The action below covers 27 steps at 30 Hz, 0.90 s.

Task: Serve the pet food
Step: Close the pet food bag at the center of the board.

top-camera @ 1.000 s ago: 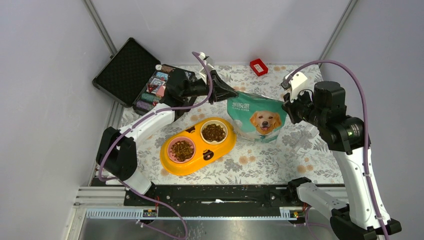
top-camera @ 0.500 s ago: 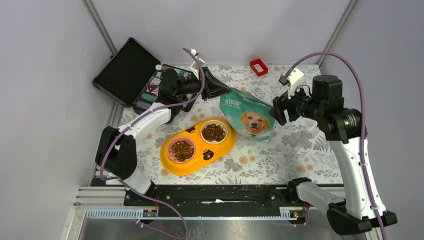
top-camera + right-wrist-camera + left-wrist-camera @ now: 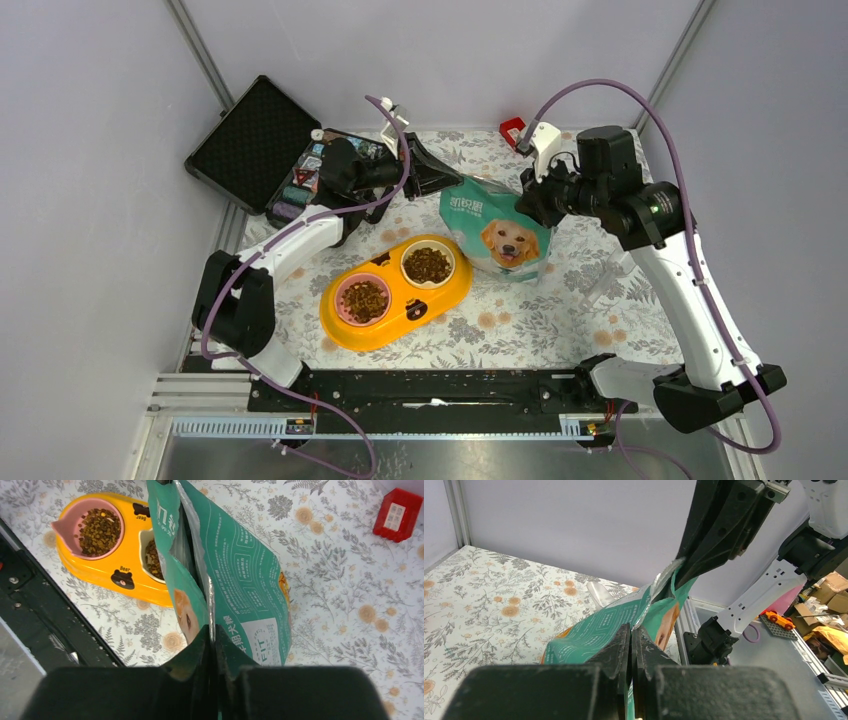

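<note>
The teal-and-white pouch (image 3: 497,234) with the golden retriever stands upright behind the yellow double feeder (image 3: 396,292). Both feeder bowls hold dark-brown kibble (image 3: 365,298), also in the right wrist view (image 3: 98,526). My left gripper (image 3: 455,183) is shut on the pouch's top left edge; the left wrist view shows its jaws (image 3: 631,636) pinching the teal film (image 3: 599,630). My right gripper (image 3: 528,205) is shut on the pouch's top right edge; in the right wrist view (image 3: 212,635) its jaws clamp the silver-lined rim of the pouch (image 3: 240,580). The pouch mouth is slightly open.
An open black case (image 3: 255,140) with small packets lies at the back left. A small red box (image 3: 516,132) sits at the back, also in the right wrist view (image 3: 397,514). The floral mat (image 3: 560,310) covers the table.
The right arm swung left and back, from beside the pouch's right edge onto its top edge. The pouch shifted left and stands more upright. The left gripper drew slightly back-left with it.
</note>
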{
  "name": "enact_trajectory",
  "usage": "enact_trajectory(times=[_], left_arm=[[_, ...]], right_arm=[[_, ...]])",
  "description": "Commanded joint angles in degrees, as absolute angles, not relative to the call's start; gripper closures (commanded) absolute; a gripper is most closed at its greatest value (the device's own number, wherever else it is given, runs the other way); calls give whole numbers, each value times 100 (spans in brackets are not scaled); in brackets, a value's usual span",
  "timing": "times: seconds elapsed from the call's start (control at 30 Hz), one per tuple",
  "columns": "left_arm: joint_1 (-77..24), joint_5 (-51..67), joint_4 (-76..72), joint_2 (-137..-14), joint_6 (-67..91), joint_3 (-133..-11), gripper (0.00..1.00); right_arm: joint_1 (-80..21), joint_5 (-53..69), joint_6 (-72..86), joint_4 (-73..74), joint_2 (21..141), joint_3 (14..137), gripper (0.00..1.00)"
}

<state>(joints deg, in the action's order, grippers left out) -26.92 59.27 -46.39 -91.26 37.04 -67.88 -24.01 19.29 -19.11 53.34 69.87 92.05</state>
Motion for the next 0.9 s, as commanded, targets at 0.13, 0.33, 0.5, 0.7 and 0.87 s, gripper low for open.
enact_trajectory(times=[0.13, 0.33, 0.5, 0.7, 0.87], left_arm=[[-2675, 5718, -5596, -8848, 3681, -7456, 85], [-2347, 5683, -5673, -8633, 3751, -7363, 24], [-2294, 6384, -5062, -8653, 3206, -7387, 23], [-2337, 6915, -4770, -8655, 2633, -7094, 20], [-2529, 6534, -2343, -8623, 675, -7389, 19]], right_arm=[[-2436, 1264, -1821, 4912, 6416, 8902, 100], [-2439, 1261, -1791, 4873, 6262, 8752, 100], [-2435, 1259, -1784, 4867, 6298, 8771, 100], [-2439, 1295, -1791, 4923, 6321, 8842, 100], [-2435, 1341, -1785, 4992, 6384, 8923, 100]])
